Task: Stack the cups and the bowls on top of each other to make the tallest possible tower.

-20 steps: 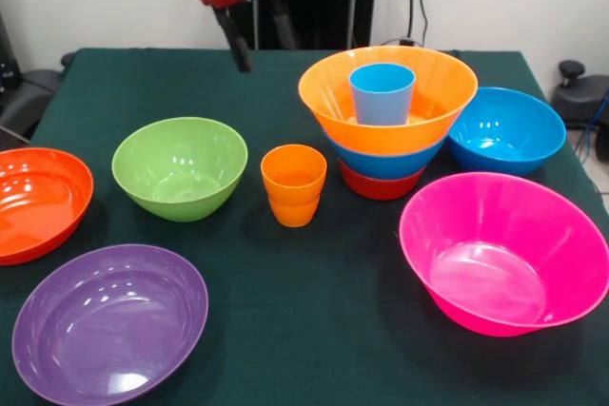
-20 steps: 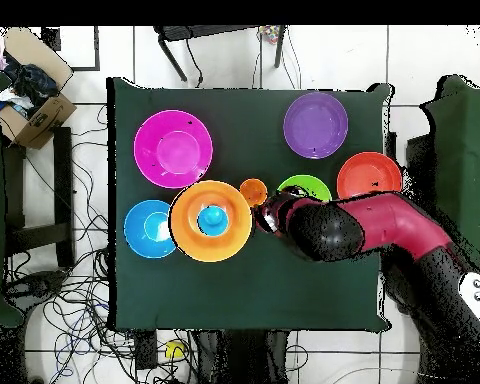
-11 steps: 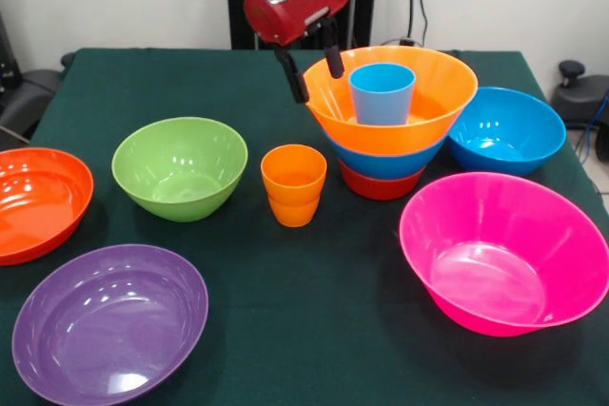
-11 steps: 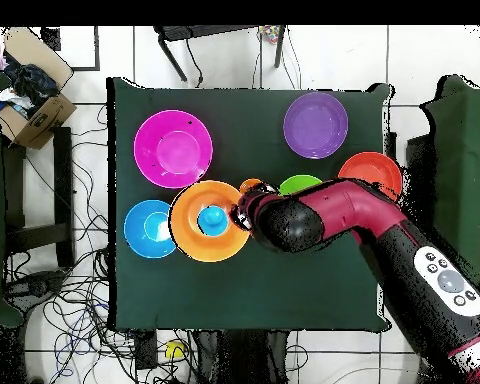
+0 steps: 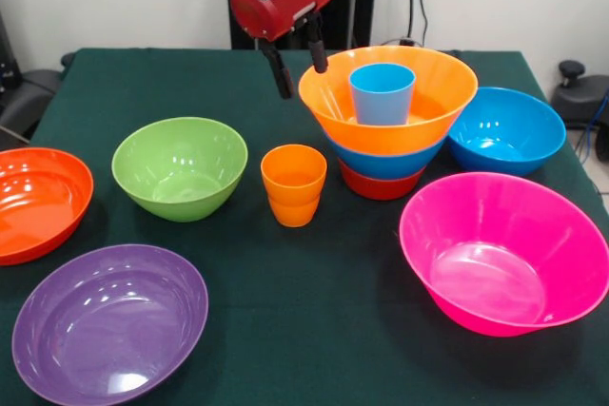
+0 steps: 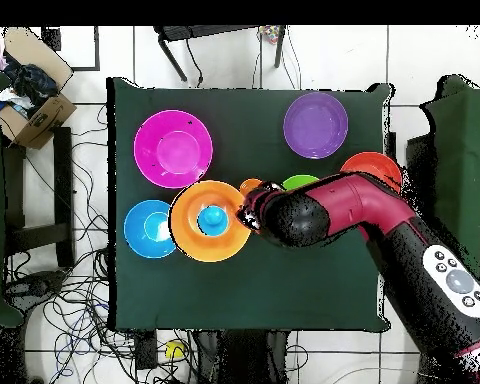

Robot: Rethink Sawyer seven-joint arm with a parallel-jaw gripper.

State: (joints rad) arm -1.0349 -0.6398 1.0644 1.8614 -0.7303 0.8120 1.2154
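Right now the tower [image 5: 388,119] stands on the green table [image 5: 333,330]. It has a red-orange bowl [image 5: 379,184] at the bottom, then a blue bowl [image 5: 385,163], then a big orange bowl [image 5: 438,92] on top. A light blue cup [image 5: 383,92] sits upright inside the orange bowl.

The gripper [image 5: 297,56] hangs in the air just beside the tower, by the orange bowl's rim. Its two black fingers [image 5: 280,71] are spread apart and hold nothing.

Orange cups [image 5: 294,183] stand close to the tower, one inside another. A lime green bowl [image 5: 179,167] sits past the orange cups, farther from the tower. A second blue bowl [image 5: 506,129] sits just beside the tower on its other side. A big pink bowl [image 5: 504,252] sits near the tower too. A purple bowl [image 5: 109,321] and another red-orange bowl [image 5: 38,201] lie well apart from the tower.

From above, the red and black arm [image 6: 384,225] covers part of the lime green bowl.
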